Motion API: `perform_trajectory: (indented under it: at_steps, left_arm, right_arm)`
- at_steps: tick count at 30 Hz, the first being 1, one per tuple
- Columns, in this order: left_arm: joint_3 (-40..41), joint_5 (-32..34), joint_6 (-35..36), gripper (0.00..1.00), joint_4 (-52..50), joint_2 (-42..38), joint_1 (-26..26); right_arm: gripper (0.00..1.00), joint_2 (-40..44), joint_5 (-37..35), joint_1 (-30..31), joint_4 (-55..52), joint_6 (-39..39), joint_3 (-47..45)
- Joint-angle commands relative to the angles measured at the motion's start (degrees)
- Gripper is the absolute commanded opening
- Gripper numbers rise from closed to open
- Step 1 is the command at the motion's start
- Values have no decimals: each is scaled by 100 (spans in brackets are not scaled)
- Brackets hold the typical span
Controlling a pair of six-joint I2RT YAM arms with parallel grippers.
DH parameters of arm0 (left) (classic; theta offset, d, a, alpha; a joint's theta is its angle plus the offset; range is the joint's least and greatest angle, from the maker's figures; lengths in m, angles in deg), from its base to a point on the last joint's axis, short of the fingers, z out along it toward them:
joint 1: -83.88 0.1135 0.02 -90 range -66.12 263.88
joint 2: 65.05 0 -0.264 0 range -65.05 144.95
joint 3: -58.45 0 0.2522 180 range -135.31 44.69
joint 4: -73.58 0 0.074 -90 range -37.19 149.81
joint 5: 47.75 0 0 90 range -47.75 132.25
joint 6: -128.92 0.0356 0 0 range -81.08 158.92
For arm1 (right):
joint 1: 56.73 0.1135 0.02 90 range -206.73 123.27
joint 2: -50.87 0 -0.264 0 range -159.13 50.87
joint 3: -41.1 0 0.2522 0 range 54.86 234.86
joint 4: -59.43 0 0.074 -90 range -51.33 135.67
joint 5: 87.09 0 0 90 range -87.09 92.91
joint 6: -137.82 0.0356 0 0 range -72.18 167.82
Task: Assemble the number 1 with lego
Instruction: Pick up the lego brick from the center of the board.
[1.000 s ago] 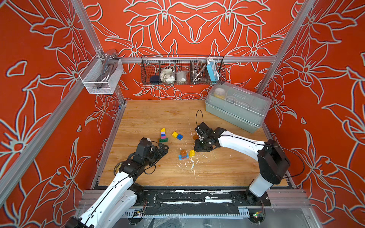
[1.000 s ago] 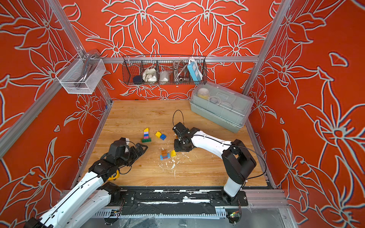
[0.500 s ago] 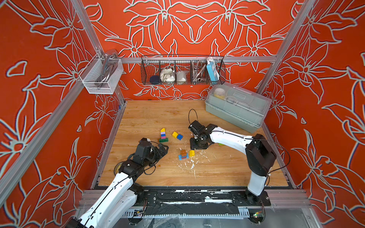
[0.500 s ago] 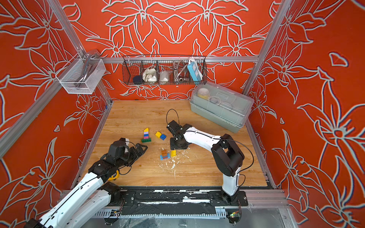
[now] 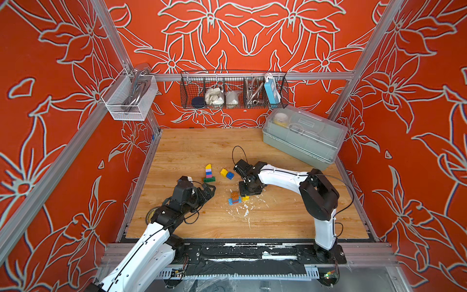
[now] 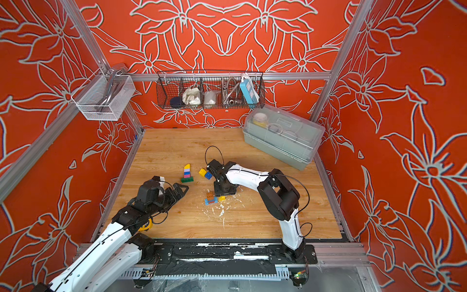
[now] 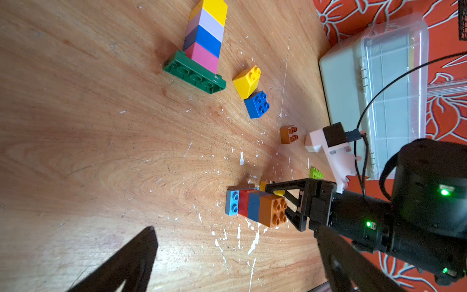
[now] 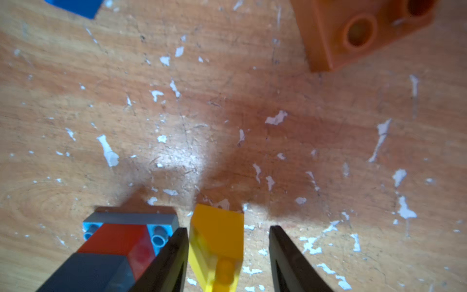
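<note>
Your right gripper (image 8: 228,228) is down at the table (image 8: 227,101) with its fingers (image 8: 174,255) apart, straddling a small yellow brick (image 8: 217,242). One finger sits right against the brick's side. The other stands clear of it, with bare wood showing in the gap, so nothing is pinched.

Just outside the touching finger stands a short stack (image 8: 118,240), so that finger sits between the stack and the small yellow brick. The stack has a light blue plate at the bottom, then red, then dark blue, and in a top view a brown top brick (image 5: 235,194) caps it. Ahead of the fingertips, across a patch of white flecks (image 8: 108,154), a loose brown brick (image 8: 353,32) lies well apart from them.

Your left gripper (image 5: 209,189) is raised well above the table with its fingers spread wide and nothing between them. Out in front of those fingers, the left wrist view shows the tower (image 7: 204,48): dark green base, then pink, blue, lilac and yellow at the far end. The underside of its base is turned toward the fingers. Beside the tower, a loose yellow brick (image 7: 246,82) and a blue brick (image 7: 257,105) touch each other. A lime brick (image 7: 316,173) lies behind the right gripper, toward the clear-lidded box (image 7: 379,88).
</note>
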Motion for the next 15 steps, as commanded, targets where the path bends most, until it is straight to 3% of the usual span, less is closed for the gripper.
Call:
perform_trajectory:
  at_steps: [1,15]
  left_arm:
    - [88,12,65,99,61,-64,-11]
    - [106,4,56,99,64,-84,-10]
  right_arm:
    - [55,-16,-278,26,-206,36,-53]
    - [57,54,-403,74,-290,78,-110]
